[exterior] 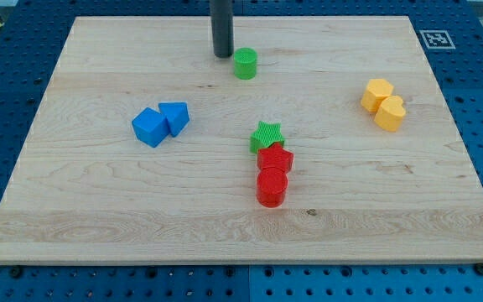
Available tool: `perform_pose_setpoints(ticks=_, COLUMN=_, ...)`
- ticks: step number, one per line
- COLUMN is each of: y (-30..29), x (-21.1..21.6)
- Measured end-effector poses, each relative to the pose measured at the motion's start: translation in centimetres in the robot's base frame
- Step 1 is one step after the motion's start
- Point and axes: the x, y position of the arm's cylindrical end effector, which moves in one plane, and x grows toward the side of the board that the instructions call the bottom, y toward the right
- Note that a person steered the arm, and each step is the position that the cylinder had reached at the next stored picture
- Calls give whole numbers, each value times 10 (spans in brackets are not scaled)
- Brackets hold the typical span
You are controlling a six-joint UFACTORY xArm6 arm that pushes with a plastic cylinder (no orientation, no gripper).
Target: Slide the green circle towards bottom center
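Small green plastic circle block (245, 63) sitting near the top edge of the pale wooden surface (99, 226), slightly left of centre. My tip (223, 55) planted just beside it on the view's upper left, close but apparently not quite touching. No gripper fitted, so nothing to open or close.

Best to shift further behind the circle first, onto its top side, then push straight toward the view's bottom; contact from the present angle would likely send it down and rightward.

Blocking the direct line: green star block (267, 135), red star-like block (275, 158) and red cylinder block (272, 188), stacked in a column near centre. Open lane left of that column, between it and the two blue blocks (159, 123). Two yellow blocks (383, 104) close together at right. Plenty of bare wood along the bottom edge.
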Motion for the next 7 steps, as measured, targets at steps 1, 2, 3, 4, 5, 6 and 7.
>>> perform_pose_setpoints(ticks=1, y=13, x=4)
perform_pose_setpoints(ticks=2, y=19, x=-14)
perform_pose_setpoints(ticks=3, y=44, x=2)
perform_pose_setpoints(ticks=4, y=52, x=32)
perform_pose_setpoints(ticks=5, y=52, x=58)
perform_pose_setpoints(ticks=6, y=52, x=85)
perform_pose_setpoints(ticks=7, y=52, x=108)
